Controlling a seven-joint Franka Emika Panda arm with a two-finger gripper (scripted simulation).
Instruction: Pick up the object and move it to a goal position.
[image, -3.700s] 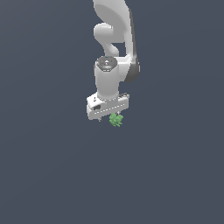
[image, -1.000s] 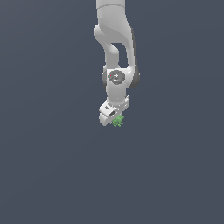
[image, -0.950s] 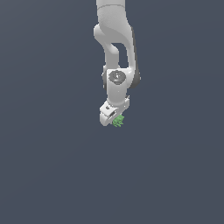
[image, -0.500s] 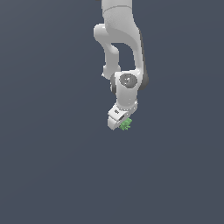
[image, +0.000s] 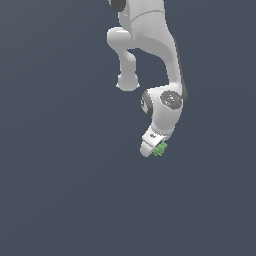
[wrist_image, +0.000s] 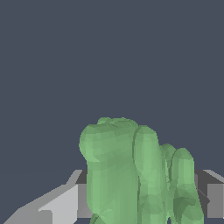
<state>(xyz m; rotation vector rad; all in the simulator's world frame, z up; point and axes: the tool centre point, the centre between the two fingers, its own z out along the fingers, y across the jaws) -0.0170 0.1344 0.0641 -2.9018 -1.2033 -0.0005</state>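
Since half a second ago the arm (image: 160, 55) has swung toward the frame's right, carrying the gripper (image: 153, 146) lower right of centre; its fingers (wrist_image: 57, 203) are closed on the green lumpy object (image: 159, 149), gripped between them

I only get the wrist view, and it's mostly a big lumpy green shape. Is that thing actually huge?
Observer: No. In the exterior view the green object is tiny, much smaller than the white gripper beside it.
Operator: Is it lying on something?
Observer: No surface shows under it; it sits at the gripper's tip with only plain dark background around.
Operator: What's above the gripper?
Observer: A white jointed arm coming down from the top of the exterior view.
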